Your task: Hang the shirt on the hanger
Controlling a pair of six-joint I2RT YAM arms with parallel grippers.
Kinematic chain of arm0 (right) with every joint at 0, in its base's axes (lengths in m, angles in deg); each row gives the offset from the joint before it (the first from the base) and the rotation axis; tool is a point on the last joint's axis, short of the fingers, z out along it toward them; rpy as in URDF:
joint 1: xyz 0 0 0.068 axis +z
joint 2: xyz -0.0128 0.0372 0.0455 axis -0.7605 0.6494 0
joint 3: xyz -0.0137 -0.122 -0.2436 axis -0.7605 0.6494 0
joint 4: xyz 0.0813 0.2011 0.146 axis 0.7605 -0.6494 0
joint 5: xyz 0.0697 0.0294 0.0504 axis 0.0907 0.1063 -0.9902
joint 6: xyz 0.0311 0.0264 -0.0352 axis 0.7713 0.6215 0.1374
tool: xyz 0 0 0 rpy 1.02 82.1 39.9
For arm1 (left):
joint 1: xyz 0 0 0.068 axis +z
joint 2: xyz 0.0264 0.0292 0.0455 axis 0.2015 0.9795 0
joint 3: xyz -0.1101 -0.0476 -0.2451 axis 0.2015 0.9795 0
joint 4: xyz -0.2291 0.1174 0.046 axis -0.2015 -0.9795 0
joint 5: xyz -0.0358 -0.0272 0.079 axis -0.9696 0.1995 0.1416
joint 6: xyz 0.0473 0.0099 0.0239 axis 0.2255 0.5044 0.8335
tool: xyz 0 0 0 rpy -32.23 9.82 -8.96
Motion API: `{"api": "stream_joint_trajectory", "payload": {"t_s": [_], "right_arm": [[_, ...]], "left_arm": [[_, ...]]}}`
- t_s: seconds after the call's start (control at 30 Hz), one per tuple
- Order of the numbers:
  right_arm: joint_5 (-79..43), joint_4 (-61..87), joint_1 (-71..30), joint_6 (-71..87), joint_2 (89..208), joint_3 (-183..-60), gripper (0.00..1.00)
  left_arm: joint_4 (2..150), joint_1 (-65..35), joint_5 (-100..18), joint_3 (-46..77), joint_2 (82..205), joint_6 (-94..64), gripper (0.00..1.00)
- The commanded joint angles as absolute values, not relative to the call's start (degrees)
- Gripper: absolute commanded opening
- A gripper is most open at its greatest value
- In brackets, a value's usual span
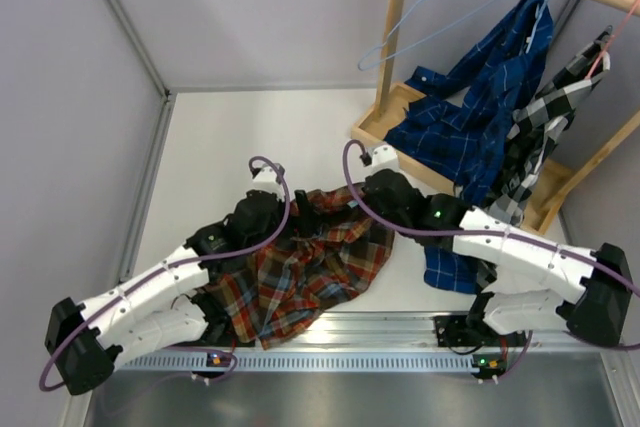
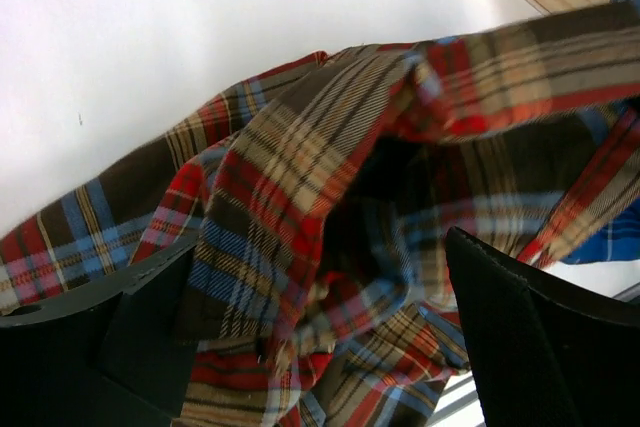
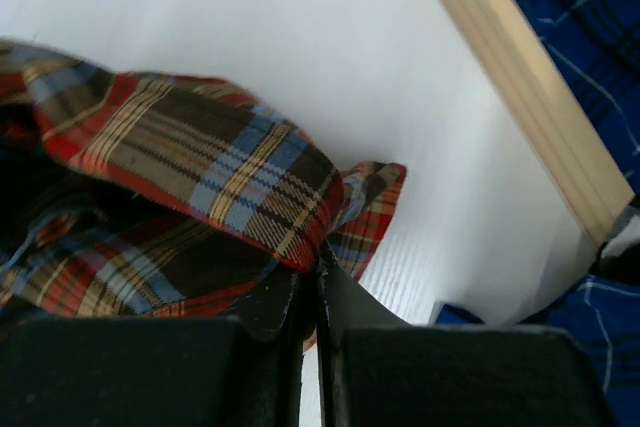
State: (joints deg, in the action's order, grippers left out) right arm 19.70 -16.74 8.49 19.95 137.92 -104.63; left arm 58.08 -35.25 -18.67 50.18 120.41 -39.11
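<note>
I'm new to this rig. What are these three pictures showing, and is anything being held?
Two white robot arms are bolted at a table's near edge. One picture looks down from above; the other two come from cameras on each wrist. A plaid shirt lies crumpled on the white table. The right hand is shut, pinching a fold of it. The left hand stands open with cloth between its fingers, gripping nothing. A light-blue hanger hangs empty on the wooden rack, beside a dark blue shirt.

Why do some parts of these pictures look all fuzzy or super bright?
Left wrist view: the shirt fills the frame so close that its folds go soft, with a dark shadowy hollow. Right wrist view: the table is washed out and the black fingers blur. Top view: evenly lit, sharp.
</note>
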Motion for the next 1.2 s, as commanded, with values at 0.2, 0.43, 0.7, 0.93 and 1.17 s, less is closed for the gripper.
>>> {"api": "stream_joint_trajectory", "payload": {"t_s": [0.2, 0.43, 0.7, 0.93, 1.17], "right_arm": [[10.22, -10.86, -7.65, 19.53, 131.84, -103.39, 0.00], [5.11, -10.25, -13.64, 17.33, 133.95, -104.70, 0.00], [1.85, -9.11, -14.96, 16.54, 134.13, -105.32, 0.00], [-1.04, -8.58, -15.41, 17.42, 131.24, -104.01, 0.00], [-10.18, -0.85, -13.22, 25.14, 125.61, -96.72, 0.00]], "left_arm": [[41.79, -35.31, -22.76, 49.94, 116.16, -49.17, 0.98], [39.25, -35.66, -35.37, 53.29, 113.59, -46.63, 0.86], [37.84, -38.82, -29.05, 53.12, 126.86, -47.85, 0.49], [24.71, -37.60, -2.99, 40.78, 128.64, -55.74, 0.00], [34.92, -2.39, -11.68, 16.18, 133.53, -31.54, 0.00]]}}
